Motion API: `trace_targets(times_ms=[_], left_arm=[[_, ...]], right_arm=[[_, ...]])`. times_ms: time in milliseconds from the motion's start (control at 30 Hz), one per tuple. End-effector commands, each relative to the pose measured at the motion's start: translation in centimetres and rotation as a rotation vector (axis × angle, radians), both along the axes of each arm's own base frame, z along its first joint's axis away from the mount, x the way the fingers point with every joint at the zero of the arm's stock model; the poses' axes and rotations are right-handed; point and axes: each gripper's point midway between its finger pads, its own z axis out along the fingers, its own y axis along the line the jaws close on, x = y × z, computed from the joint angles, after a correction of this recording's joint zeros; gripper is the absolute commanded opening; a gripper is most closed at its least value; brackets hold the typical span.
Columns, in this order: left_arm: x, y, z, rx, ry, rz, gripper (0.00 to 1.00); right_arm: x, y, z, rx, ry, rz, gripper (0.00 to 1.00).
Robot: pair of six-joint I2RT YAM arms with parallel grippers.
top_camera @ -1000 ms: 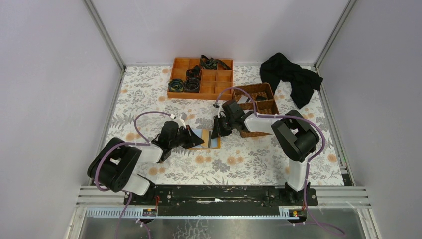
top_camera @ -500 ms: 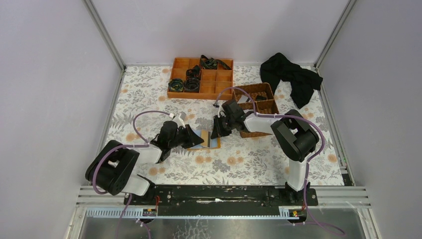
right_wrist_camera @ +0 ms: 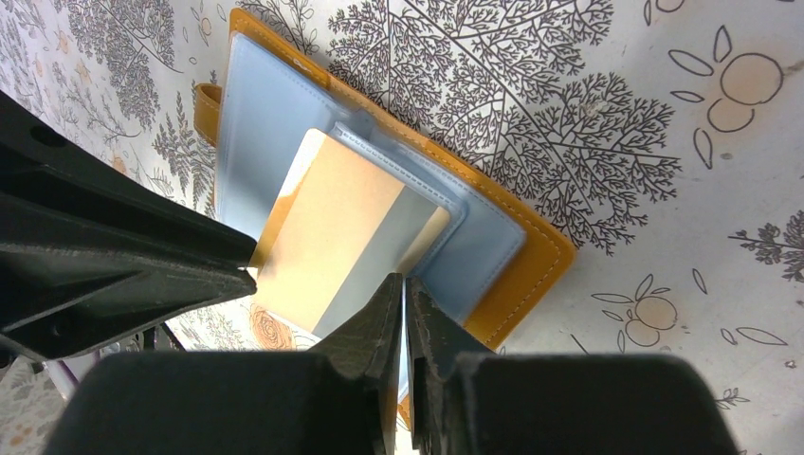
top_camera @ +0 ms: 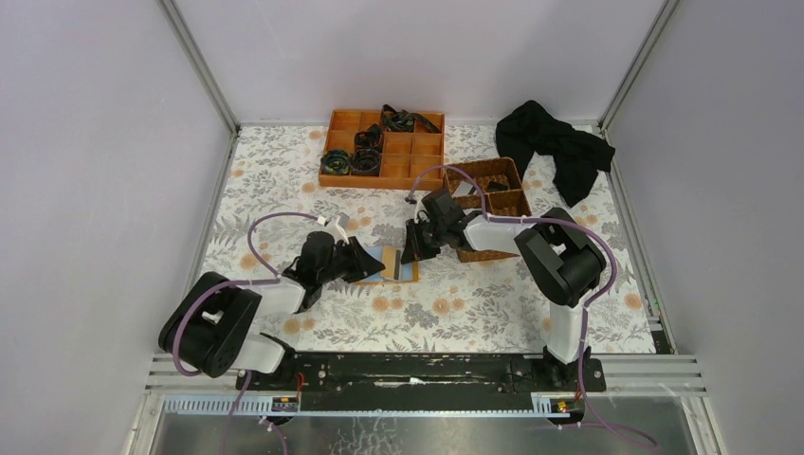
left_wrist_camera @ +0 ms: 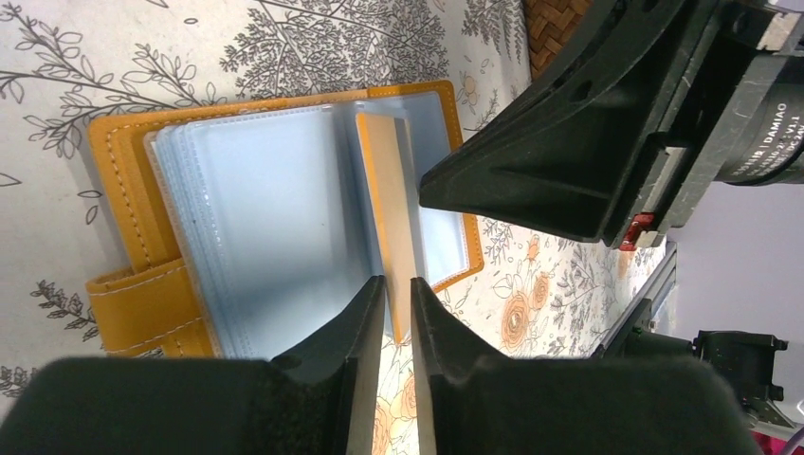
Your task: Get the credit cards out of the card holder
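Left arm drawn back slightly; left gripper jaws eased apart, narrow gap straddling near end of tan card, grip uncertain. Card's long axis runs straight ahead of jaws into sleeve of card holder, lying open. Right gripper pinched shut on sleeve edge. Other sleeves look empty.

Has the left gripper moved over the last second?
Yes, slightly: the left gripper has drawn back leftward, away from the wicker basket, toward its own base.
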Motion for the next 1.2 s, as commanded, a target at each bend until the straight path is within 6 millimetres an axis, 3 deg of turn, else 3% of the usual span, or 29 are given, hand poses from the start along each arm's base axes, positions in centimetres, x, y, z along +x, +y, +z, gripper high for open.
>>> trace_targets(times_ms=[0, 167, 333, 467, 900, 1167], left_arm=[[0.4, -0.1, 0.2, -0.014, -0.017, 0.001, 0.2], [0.4, 0.1, 0.1, -0.014, -0.013, 0.008, 0.16], [0.5, 0.2, 0.2, -0.012, -0.017, 0.015, 0.0], [0.5, 0.3, 0.2, -0.011, -0.019, 0.021, 0.0], [0.9, 3.5, -0.1, 0.049, 0.011, 0.118, 0.0], [1.8, 5.5, 2.7, 0.041, -0.053, 0.198, 0.0]], right_arm=[[-0.2, 0.2, -0.4, -0.017, -0.001, 0.017, 0.12], [-0.2, 0.3, -0.5, -0.017, 0.001, 0.017, 0.11], [-0.3, 0.3, -0.6, -0.018, 0.003, 0.018, 0.11], [-0.2, 0.2, -0.7, -0.019, 0.002, 0.017, 0.11], [0.2, -0.3, -0.2, -0.037, -0.024, 0.001, 0.11], [0.4, -0.6, 0.3, -0.038, -0.039, -0.009, 0.1]])
